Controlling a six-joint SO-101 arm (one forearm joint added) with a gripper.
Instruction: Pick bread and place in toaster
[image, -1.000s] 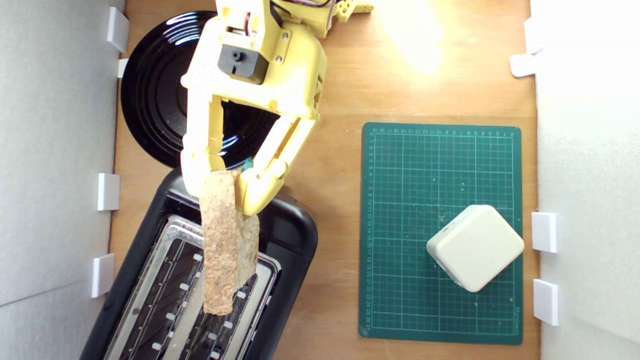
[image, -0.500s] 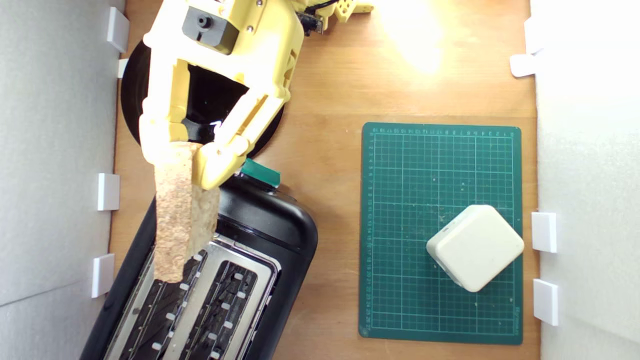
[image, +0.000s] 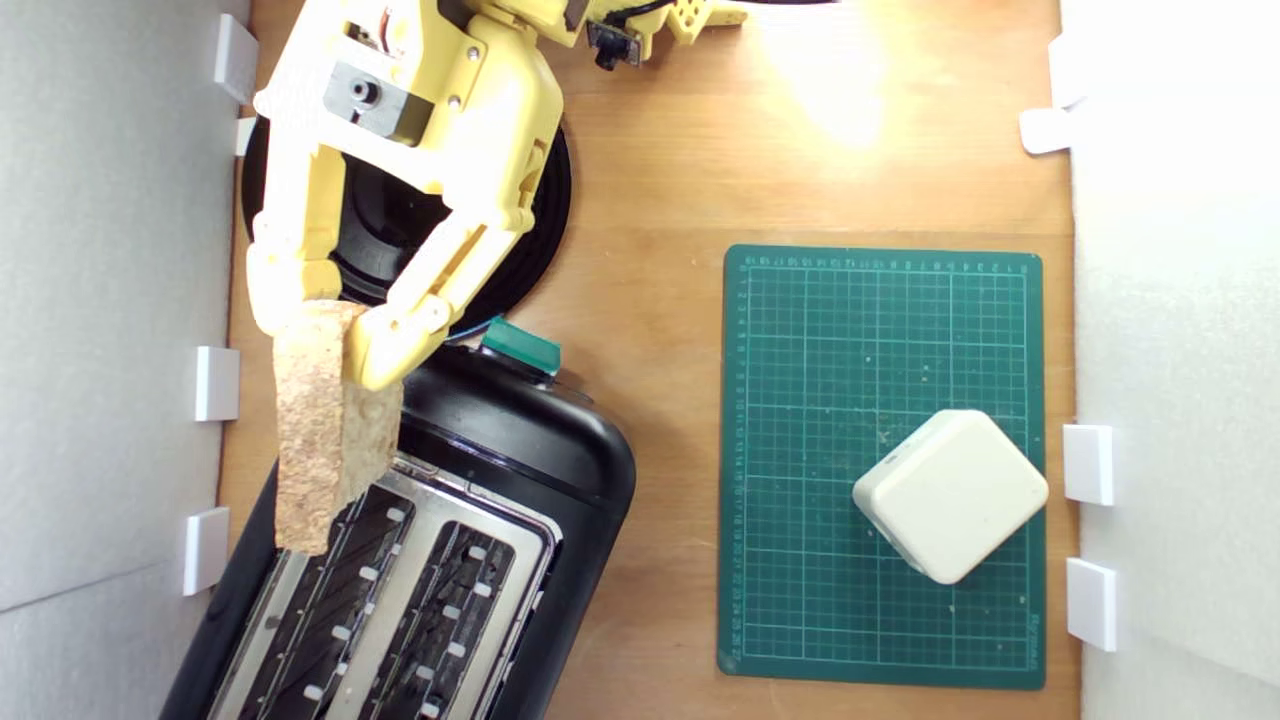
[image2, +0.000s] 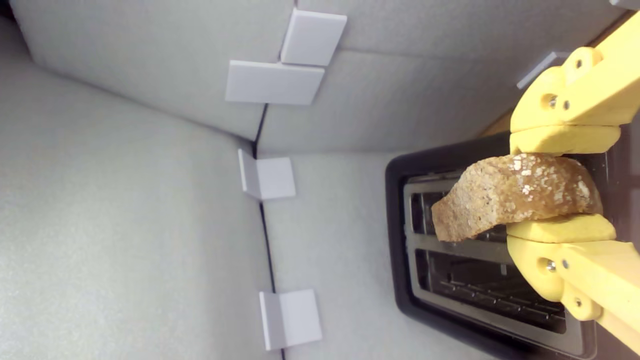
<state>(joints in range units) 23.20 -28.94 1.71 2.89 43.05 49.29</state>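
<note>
Bread (image: 318, 420) pinched in fingers (image: 395, 335), above toaster (image: 560, 470) edge

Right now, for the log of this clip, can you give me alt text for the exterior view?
A yellow end effector grips a slice of bread above the exterior view's left edge of a black toaster, whose two slots are empty. Behind the arm sits a round black plate, and at the exterior view's right a cream block rests on a green cutting mat.

Bread (image: 318, 425) farther toward exterior view's left.
</note>
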